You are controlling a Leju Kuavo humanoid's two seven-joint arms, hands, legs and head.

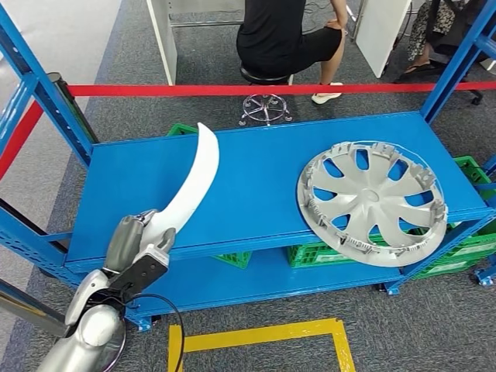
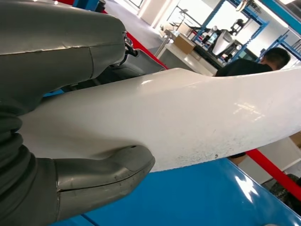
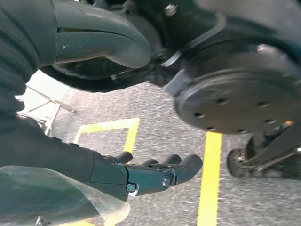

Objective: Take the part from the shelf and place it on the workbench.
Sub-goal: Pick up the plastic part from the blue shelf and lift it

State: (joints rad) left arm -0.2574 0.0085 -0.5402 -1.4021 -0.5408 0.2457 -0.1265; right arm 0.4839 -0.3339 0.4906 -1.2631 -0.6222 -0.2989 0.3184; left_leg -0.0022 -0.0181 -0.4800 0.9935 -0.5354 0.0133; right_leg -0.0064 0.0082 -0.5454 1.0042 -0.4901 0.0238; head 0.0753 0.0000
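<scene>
left robot hand (image 1: 136,246) grips near end of white curved part (image 1: 196,174), far end over blue shelf (image 1: 257,182) | right robot hand (image 3: 149,175) hangs over floor, fingers apart, holding nothing | risk: long part held at one end could pivot or slip, tip may snag shelf upright or hubcap (image 1: 371,201) on withdrawal

Grey carpet floor (image 1: 246,46), yellow floor tape (image 1: 257,335), red barrier tape (image 1: 234,90).

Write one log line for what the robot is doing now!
left hand: grips white curved part | part: over blue shelf | right hand: holds nothing
</scene>
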